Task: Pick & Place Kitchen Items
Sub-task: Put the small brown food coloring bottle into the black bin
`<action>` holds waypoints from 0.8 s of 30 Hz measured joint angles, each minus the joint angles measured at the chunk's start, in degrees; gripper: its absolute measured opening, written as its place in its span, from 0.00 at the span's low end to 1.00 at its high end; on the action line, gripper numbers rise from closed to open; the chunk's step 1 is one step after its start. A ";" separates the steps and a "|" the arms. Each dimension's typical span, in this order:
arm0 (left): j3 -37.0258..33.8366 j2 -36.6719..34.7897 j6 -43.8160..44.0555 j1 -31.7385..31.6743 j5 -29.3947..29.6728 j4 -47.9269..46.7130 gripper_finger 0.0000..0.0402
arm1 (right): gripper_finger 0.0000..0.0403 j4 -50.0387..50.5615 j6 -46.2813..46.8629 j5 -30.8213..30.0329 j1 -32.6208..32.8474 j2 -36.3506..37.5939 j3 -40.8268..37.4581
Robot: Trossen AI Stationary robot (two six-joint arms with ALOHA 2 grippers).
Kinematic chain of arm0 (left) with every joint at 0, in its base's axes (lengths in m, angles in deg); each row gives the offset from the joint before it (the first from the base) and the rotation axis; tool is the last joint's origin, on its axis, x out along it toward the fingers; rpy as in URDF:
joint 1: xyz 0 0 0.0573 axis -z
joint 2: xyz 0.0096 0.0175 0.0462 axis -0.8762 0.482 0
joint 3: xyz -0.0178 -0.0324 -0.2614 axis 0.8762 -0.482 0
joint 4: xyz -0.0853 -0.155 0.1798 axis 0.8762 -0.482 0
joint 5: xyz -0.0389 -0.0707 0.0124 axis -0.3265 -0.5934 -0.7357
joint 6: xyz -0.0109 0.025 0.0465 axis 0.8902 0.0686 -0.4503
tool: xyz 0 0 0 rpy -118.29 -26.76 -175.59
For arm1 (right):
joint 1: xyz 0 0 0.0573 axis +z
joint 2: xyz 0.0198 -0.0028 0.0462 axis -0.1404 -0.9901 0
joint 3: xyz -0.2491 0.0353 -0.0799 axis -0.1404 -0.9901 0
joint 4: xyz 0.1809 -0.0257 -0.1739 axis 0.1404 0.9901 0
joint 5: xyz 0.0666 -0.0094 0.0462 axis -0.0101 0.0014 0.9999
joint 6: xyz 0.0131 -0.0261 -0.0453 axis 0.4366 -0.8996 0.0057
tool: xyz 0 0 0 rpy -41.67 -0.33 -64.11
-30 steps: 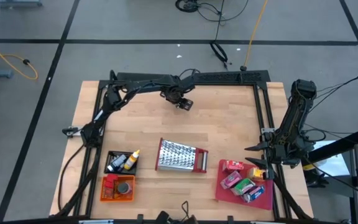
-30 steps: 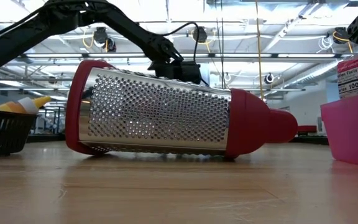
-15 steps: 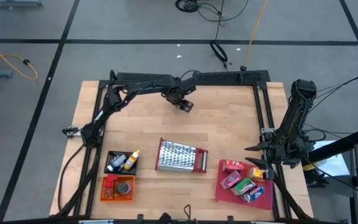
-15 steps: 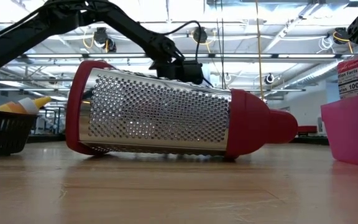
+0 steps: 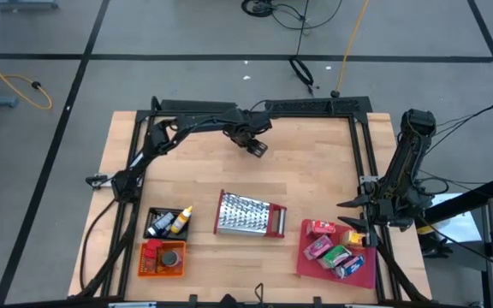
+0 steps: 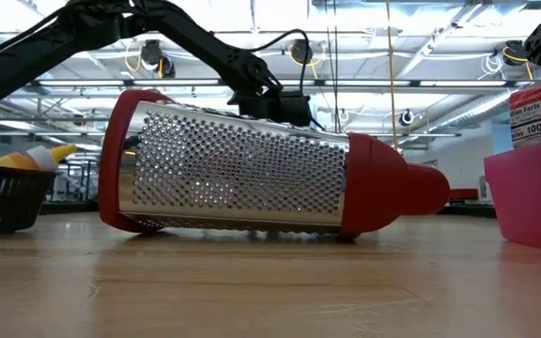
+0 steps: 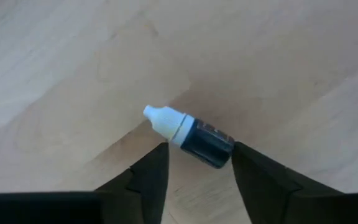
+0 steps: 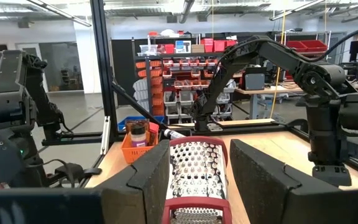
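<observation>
My left gripper (image 7: 194,168) hangs over the far middle of the wooden table (image 5: 315,171), its two fingers (image 7: 149,177) standing apart on either side of a small dropper bottle (image 7: 191,134). The bottle lies on its side directly between and just ahead of my fingertips, its dark body nearest them and its white cap pointing away to one side. I am not yet clamped on it: bare wood shows on at least one flank of the body.

Appearance: a dark, glossy cylindrical body with a faint label, a white collar and a tapered white nozzle cap.

Handling, as I judge it: very light, rigid and smooth-sided, so liable to roll or squirt out under an off-centre pinch. The best hold is across the dark body at mid-length, not on the tapered cap, which would slip.

My right gripper (image 8: 197,168) waits well off to my right, beside the red tray (image 5: 366,275) of boxed groceries (image 5: 332,250), its fingers parted and empty, facing the steel grater (image 5: 248,214). The black basket (image 5: 154,216) and orange bin (image 5: 147,267) sit near the front edge, well in front of my left gripper.
</observation>
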 joint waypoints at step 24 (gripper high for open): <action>0.02 -0.13 6.44 -2.88 -9.11 1.74 0.40 | 0.40 0.38 0.02 0.00 0.01 0.02 0.00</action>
